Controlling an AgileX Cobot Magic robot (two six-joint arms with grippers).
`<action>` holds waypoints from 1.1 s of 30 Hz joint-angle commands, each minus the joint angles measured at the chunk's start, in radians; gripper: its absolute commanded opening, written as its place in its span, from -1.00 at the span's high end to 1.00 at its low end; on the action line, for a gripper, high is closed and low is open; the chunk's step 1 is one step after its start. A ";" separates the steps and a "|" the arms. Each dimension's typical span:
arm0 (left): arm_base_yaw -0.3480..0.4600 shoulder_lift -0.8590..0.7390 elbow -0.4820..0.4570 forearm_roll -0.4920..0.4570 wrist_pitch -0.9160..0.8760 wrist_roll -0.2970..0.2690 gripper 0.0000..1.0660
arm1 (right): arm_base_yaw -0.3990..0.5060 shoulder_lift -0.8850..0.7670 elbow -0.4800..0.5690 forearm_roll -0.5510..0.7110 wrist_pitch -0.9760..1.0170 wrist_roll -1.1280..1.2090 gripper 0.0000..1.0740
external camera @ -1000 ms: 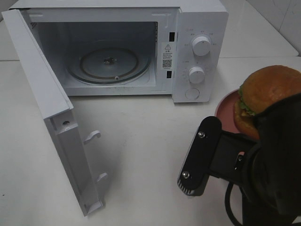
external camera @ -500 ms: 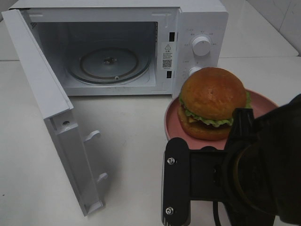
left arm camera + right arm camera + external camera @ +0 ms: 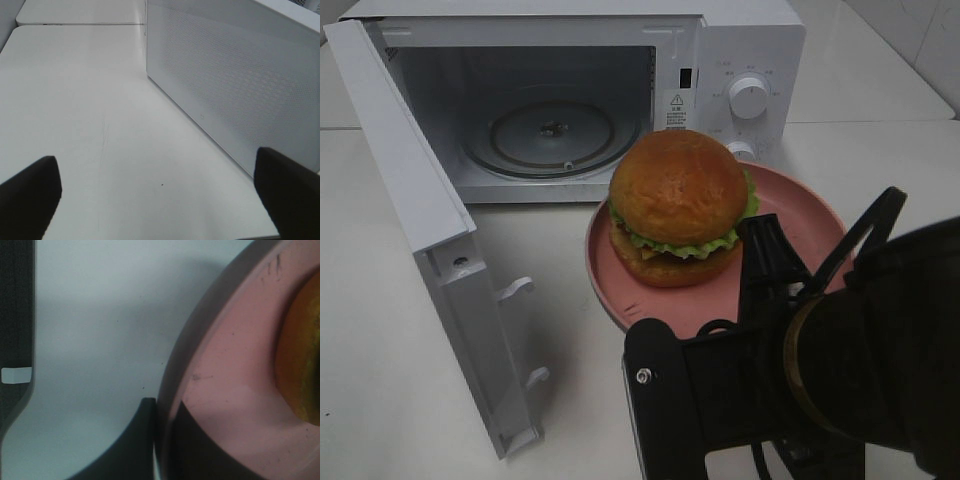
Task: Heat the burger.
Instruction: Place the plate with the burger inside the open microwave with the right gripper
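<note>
Right arm: a bulky black arm [image 3: 860, 380] fills the lower right of the high view, nearest the camera.
Right hand [image 3: 162, 440]: clenched on the near rim of the round pink plate [image 3: 800, 215], with one dark finger [image 3: 200, 452] on its upper face and the other beneath the edge.
Pink plate: centre right of the high view, just in front of the oven's control panel.
Burger [image 3: 678, 205]: upright on the left half of the plate. It has a glossy brown domed bun, frilly green lettuce, and a dark patty with a yellow edge.
Counter [image 3: 380, 400]: plain white, carrying the oven.
Oven door [image 3: 410, 190]: white and swung wide open along the left of the frame.
White microwave oven [image 3: 745, 40]: upper centre, with its cavity open.
Glass turntable [image 3: 552, 135]: round, lying flat inside the cavity.
Dials: one white knob [image 3: 749, 97] in the upper right, and a second [image 3: 742, 150] half hidden behind the burger.
Left hand [image 3: 159, 200]: released, with its dark fingertips [image 3: 30, 195] spread wide over bare counter, beside a perforated white wall [image 3: 240, 85].
</note>
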 commanded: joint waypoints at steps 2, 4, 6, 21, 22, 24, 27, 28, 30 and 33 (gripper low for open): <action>-0.004 -0.020 0.003 -0.002 -0.004 -0.008 -0.89 | -0.036 -0.009 0.000 -0.061 -0.052 -0.085 1.00; -0.004 -0.020 0.003 -0.002 -0.004 -0.008 -0.89 | -0.075 -0.009 0.000 -0.061 -0.087 -0.164 1.00; -0.004 -0.020 0.003 -0.002 -0.004 -0.008 -0.89 | -0.104 -0.009 0.000 -0.058 -0.116 -0.230 1.00; -0.004 -0.020 0.003 -0.002 -0.004 -0.008 -0.89 | -0.312 -0.009 0.000 0.065 -0.303 -0.654 1.00; -0.004 -0.020 0.003 -0.002 -0.004 -0.008 -0.89 | -0.342 -0.009 -0.004 0.108 -0.323 -0.719 1.00; -0.004 -0.020 0.003 -0.002 -0.004 -0.008 -0.89 | -0.376 -0.009 -0.004 0.143 -0.351 -0.795 1.00; -0.004 -0.020 0.003 -0.002 -0.004 -0.008 -0.89 | -0.423 -0.009 -0.004 0.211 -0.377 -0.911 1.00; -0.004 -0.020 0.003 -0.002 -0.004 -0.008 -0.89 | -0.423 -0.009 -0.004 0.211 -0.377 -0.911 1.00; -0.004 -0.020 0.003 -0.002 -0.004 -0.008 -0.89 | -0.477 -0.009 -0.004 0.312 -0.399 -1.078 1.00; -0.004 -0.020 0.003 -0.002 -0.004 -0.008 -0.89 | -0.489 -0.009 -0.004 0.338 -0.399 -1.114 1.00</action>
